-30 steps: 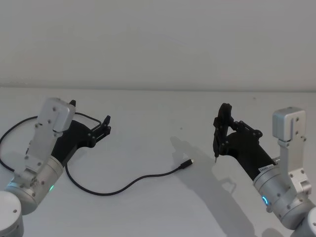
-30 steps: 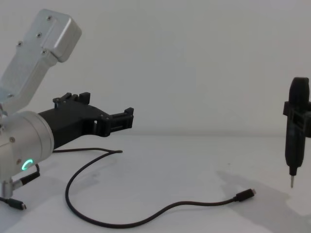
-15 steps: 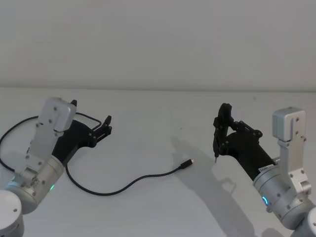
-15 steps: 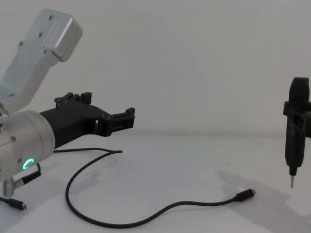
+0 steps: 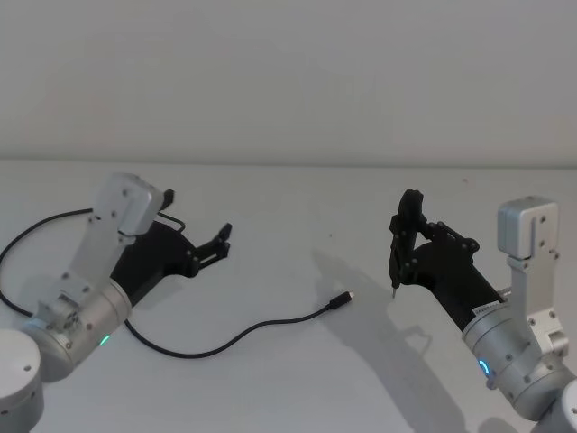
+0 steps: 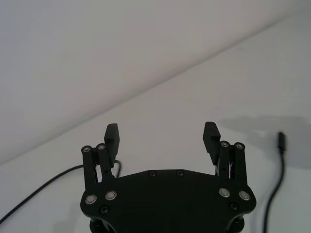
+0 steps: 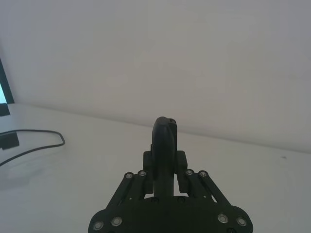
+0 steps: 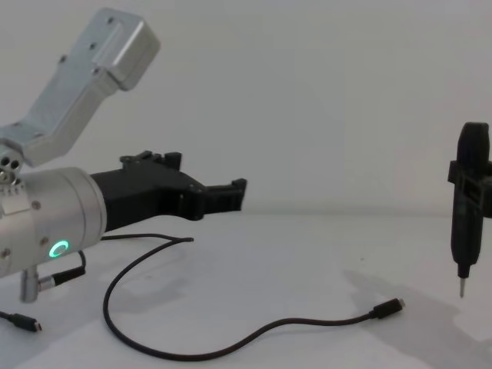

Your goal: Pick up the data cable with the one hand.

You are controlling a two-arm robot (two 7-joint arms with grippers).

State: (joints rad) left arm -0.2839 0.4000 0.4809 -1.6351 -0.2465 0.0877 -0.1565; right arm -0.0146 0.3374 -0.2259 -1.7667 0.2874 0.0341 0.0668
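Observation:
The data cable (image 5: 236, 338) lies on the white table, a thin black cord curving from under my left arm to its small plug (image 5: 341, 299). The chest view shows the cable (image 8: 231, 347) looping low, its plug (image 8: 388, 307) toward the right. My left gripper (image 5: 222, 242) hovers open above the table, left of the plug, with nothing between its fingers (image 6: 112, 138). Seen from the left wrist, the gripper (image 6: 161, 141) has the plug (image 6: 282, 141) off to one side. My right gripper (image 5: 403, 248) is shut on a slim black pointed tool (image 8: 469, 223), held upright.
The cable's far loop (image 5: 22, 242) runs out past my left arm, and its other small plug (image 8: 29, 326) lies near the table's front left. A dark screen edge (image 7: 4, 92) stands beside the table. The table meets a plain wall behind.
My left arm has moved forward and to the right, bringing its open gripper closer to the cable's plug. The right arm and the cable have not moved.

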